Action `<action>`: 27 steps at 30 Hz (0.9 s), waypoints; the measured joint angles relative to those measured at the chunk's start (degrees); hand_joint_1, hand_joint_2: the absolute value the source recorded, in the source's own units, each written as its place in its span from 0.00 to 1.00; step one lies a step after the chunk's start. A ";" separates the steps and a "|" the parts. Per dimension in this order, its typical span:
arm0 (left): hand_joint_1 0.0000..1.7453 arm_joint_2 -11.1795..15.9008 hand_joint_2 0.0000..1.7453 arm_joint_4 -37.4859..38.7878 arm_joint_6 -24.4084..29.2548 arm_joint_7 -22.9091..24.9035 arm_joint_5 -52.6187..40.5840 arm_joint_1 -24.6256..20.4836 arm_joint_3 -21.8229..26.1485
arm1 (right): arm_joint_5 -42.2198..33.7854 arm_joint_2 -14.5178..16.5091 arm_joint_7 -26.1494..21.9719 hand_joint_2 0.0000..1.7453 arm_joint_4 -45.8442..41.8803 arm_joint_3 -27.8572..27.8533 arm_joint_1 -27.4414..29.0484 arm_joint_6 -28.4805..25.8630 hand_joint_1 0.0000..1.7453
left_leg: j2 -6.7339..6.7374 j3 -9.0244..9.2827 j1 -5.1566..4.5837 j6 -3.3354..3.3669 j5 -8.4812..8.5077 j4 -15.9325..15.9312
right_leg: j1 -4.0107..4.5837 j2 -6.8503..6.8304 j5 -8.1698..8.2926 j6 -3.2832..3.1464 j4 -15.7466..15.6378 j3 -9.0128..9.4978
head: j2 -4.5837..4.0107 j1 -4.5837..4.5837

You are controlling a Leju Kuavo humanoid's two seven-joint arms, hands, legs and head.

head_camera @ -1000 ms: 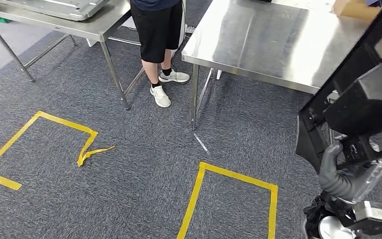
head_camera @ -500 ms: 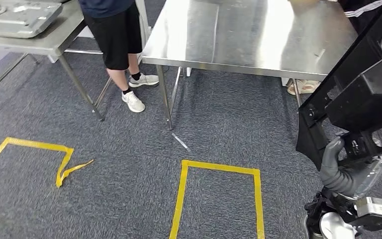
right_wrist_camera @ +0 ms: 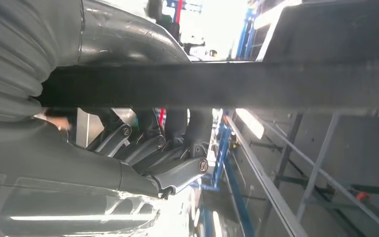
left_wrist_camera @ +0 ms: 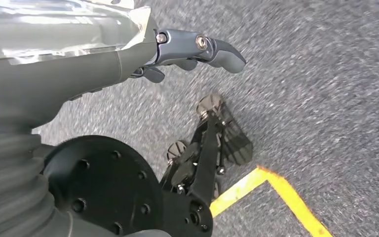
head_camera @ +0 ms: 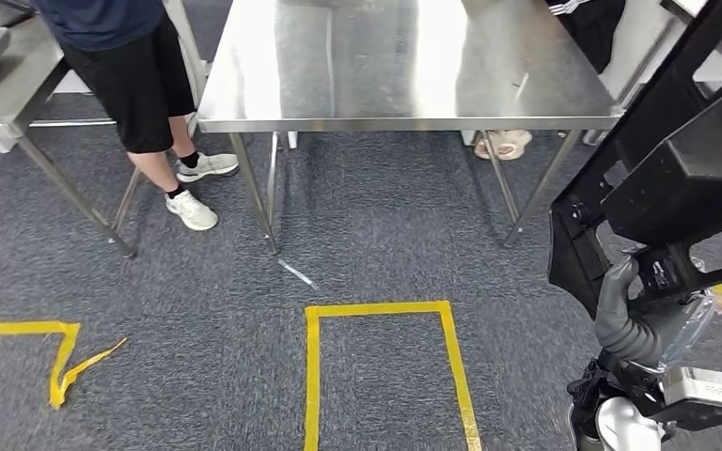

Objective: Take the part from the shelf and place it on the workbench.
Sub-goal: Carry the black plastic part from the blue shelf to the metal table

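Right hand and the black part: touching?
Touching. In the right wrist view the right hand has its fingers wrapped around the black part; the head view shows the grip too.

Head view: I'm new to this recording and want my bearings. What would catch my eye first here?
The big black part on the right stands out first, gripped by the robot's right hand and held up in front of the body. Straight ahead stands the shiny steel workbench, with a yellow tape rectangle on the grey carpet before it. A person in black shorts stands at the left, beside the workbench.
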 joint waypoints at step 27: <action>0.00 0.03 1.00 0.25 -0.46 1.24 -0.21 -0.53 -0.32 | 1.09 -1.20 0.08 1.00 1.20 1.74 -1.94 -0.84 1.00 | 5.66 1.77 0.33 -2.17 -1.38 -1.10 | 0.56 -6.53 0.05 -1.26 -2.86 3.59 | 0.00 -0.40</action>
